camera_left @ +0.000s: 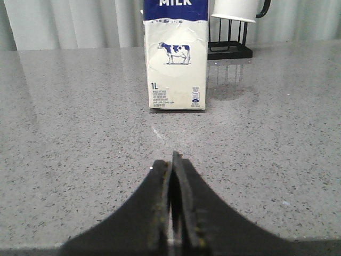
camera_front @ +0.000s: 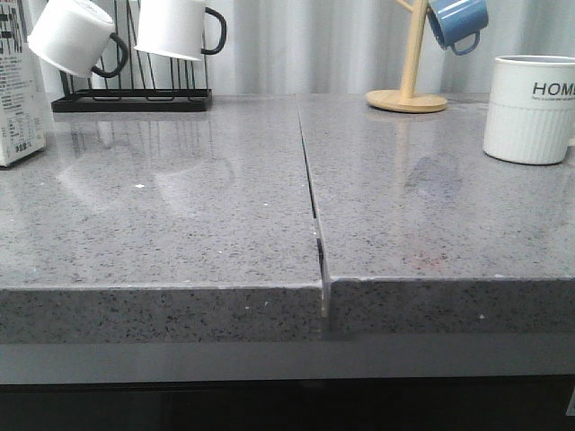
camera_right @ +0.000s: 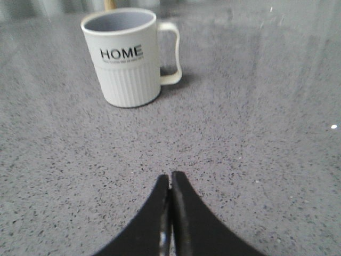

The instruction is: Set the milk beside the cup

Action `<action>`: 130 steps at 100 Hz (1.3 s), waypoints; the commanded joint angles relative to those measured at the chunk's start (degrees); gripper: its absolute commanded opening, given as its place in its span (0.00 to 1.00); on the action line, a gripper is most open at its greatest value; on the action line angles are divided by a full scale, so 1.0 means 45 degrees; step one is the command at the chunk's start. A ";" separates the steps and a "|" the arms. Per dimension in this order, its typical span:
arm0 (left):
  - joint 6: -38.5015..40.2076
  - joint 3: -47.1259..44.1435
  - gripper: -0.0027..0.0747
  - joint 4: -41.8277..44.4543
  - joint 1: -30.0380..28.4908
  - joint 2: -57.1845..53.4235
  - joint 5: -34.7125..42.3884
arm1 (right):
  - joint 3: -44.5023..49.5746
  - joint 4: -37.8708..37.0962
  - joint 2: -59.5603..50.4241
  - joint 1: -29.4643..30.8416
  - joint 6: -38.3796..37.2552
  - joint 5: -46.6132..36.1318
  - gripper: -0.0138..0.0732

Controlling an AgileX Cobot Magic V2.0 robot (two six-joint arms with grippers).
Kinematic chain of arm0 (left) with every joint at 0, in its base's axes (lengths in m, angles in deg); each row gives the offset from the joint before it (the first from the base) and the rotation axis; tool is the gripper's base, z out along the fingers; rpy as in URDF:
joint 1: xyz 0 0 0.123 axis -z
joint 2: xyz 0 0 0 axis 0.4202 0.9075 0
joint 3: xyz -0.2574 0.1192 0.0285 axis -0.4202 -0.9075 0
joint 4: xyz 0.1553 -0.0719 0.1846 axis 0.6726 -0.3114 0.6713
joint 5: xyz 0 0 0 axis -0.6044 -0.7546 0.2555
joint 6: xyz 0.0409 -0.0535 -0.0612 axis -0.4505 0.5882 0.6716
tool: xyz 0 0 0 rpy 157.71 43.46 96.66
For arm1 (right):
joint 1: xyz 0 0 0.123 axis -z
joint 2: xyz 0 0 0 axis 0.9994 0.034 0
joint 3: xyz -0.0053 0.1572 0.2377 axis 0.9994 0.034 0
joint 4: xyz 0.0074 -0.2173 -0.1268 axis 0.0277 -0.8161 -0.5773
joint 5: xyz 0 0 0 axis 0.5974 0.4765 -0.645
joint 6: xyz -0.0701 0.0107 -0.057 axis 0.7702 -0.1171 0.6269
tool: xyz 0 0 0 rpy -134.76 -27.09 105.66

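The milk [camera_front: 18, 99] is a tall white carton at the far left edge of the front view, partly cut off. In the left wrist view it [camera_left: 176, 58] stands upright with a blue top band, a cow picture and "1L". My left gripper [camera_left: 171, 160] is shut and empty, well short of the carton. The cup [camera_front: 530, 108], a white ribbed "HOME" mug, stands at the far right. In the right wrist view it [camera_right: 128, 58] stands upright, apart from my right gripper [camera_right: 170, 178], which is shut and empty. Neither gripper shows in the front view.
A black rack [camera_front: 130, 99] with two white black-handled mugs [camera_front: 76, 36] stands at the back left, beside the milk. A wooden mug tree [camera_front: 409, 94] with a blue mug [camera_front: 458, 22] stands at the back right. A seam [camera_front: 313, 206] splits the grey speckled countertop.
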 commanded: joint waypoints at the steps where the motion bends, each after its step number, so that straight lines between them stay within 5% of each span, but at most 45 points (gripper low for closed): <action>1: 0.0006 -0.0520 0.01 -0.0139 -0.0025 -0.0415 0.1006 | -0.0817 -0.0146 0.1550 0.0071 0.0050 -0.1829 0.33; 16: 0.0006 -0.0520 0.01 -0.0139 -0.0025 -0.0415 0.1006 | -0.1314 -0.0156 0.4047 0.0071 0.0148 -0.4735 0.60; 28: 0.0006 -0.0520 0.01 -0.0139 -0.0025 -0.0415 0.1006 | -0.1685 -0.0156 0.6349 0.0082 0.0288 -0.7750 0.61; 49: 0.0006 -0.0520 0.01 -0.0139 -0.0025 -0.0415 0.1006 | -0.2872 -0.0143 1.0053 0.0336 0.0819 -1.0342 0.61; 130: 0.0006 -0.0520 0.01 -0.0139 -0.0025 -0.0415 0.1006 | -0.6882 -0.0154 1.4755 0.0879 0.0819 -1.0597 0.61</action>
